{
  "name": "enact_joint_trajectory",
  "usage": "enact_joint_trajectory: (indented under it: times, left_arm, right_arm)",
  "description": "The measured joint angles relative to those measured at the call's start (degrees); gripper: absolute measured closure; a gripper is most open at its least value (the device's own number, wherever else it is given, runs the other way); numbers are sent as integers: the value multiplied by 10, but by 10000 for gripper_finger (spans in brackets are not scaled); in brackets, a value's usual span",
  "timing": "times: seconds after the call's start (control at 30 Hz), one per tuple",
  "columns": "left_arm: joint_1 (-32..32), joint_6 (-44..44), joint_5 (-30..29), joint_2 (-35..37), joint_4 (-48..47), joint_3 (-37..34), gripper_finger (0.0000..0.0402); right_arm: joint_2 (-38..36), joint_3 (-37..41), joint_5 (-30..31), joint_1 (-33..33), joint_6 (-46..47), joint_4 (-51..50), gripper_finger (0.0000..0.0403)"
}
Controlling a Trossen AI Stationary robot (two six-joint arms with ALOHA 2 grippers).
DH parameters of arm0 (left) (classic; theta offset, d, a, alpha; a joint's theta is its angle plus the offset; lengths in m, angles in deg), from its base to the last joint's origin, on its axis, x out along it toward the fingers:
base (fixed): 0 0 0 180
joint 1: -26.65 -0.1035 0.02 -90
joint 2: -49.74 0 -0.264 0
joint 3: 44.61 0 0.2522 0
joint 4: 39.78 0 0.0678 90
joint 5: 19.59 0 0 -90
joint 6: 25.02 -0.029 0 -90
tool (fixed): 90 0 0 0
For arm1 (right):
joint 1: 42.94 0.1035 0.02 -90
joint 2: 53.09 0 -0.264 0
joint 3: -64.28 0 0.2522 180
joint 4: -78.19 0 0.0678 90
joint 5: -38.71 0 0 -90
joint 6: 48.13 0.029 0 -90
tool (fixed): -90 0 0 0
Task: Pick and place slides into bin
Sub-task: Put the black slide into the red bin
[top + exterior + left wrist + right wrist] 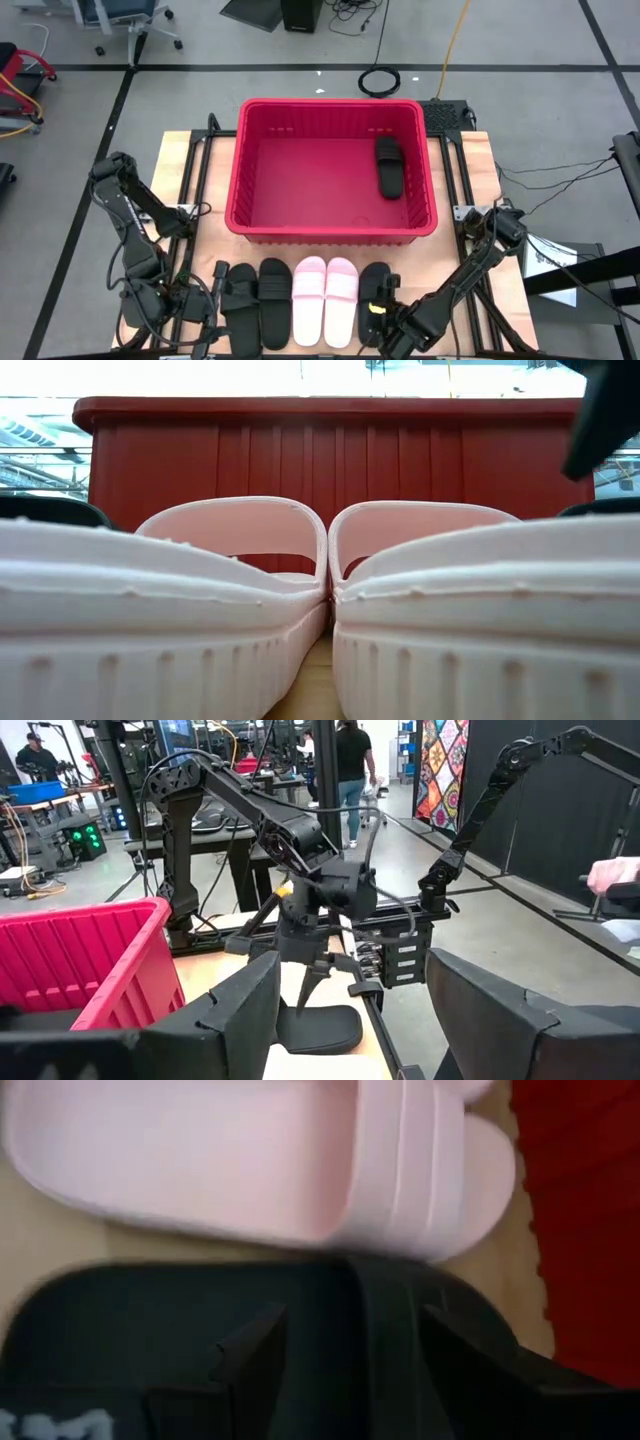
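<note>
One black slide point(390, 167) is shown inside the bin point(240, 170), toward 2 o'clock. The right gripper point(377, 310) is lowered onto the rightmost black slide point(372, 282) at 5 o'clock, fingers spread about its strap. If closed off-centre, the adjacent pink slide point(341, 300) may be dragged. The left gripper point(212, 288), spread, is parked at 7 o'clock.

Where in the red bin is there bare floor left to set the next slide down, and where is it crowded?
The bin floor is bare except for one black slide along its right wall, so the left and middle are free. The table strip in front is crowded: black slides, the pink pair, and the right pincer over another black slide.
</note>
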Motion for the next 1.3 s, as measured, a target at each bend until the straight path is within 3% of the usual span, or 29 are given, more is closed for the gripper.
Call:
enact_joint_trajectory:
  times: [0.63, 1.3]
  left_arm:
    - [0, 1, 0, 0, -3, 0, 151]
    - [0, 3, 0, 0, -3, 0, 151]
  right_arm:
    - [10, 67, -13, -31, 95, -52, 195]
    - [10, 68, -14, -37, 102, -23, 380]
